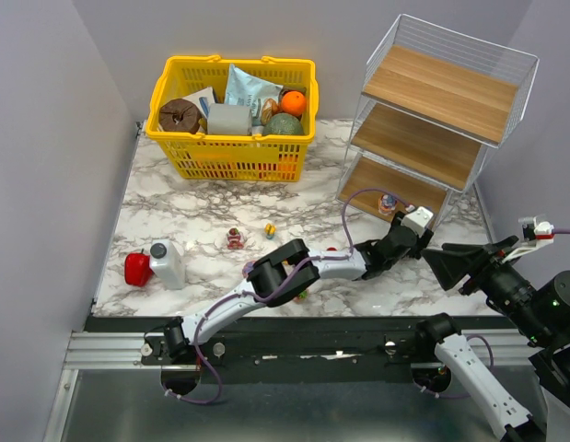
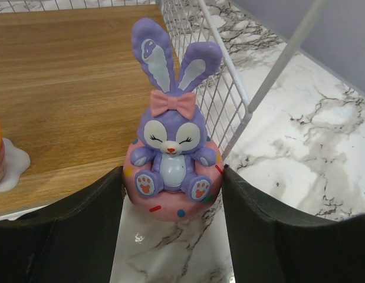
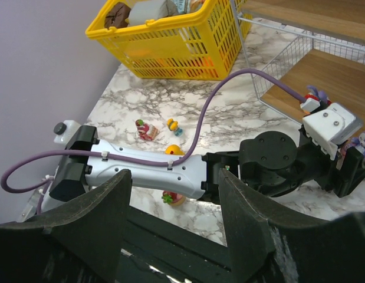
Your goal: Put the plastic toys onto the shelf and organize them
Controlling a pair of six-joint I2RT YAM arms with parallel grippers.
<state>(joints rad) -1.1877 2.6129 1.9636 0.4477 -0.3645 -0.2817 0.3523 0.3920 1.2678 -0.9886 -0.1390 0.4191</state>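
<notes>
While it is reaching far over to the right side of the marble table, the left gripper is gripping a purple bunny toy by its round pink base. Both fingers are pressing against the sides of that base, so the jaws are standing fairly wide around it. The bunny is sitting upright just at the near edge of the lowest board of the shelf, beside the wire side panel on its right. Marble is showing under the base, and whether the base is resting on anything cannot be told. An orange and white toy is standing on that same board, to the left of the bunny. The right gripper is hovering to the right of the left one, by the table's right edge, its jaws gaping wide with nothing between them. Out on the table, a pink toy and a yellow toy are lying near each other around the middle, well apart from the shelf. A yellow basket is standing at the far left.
</notes>
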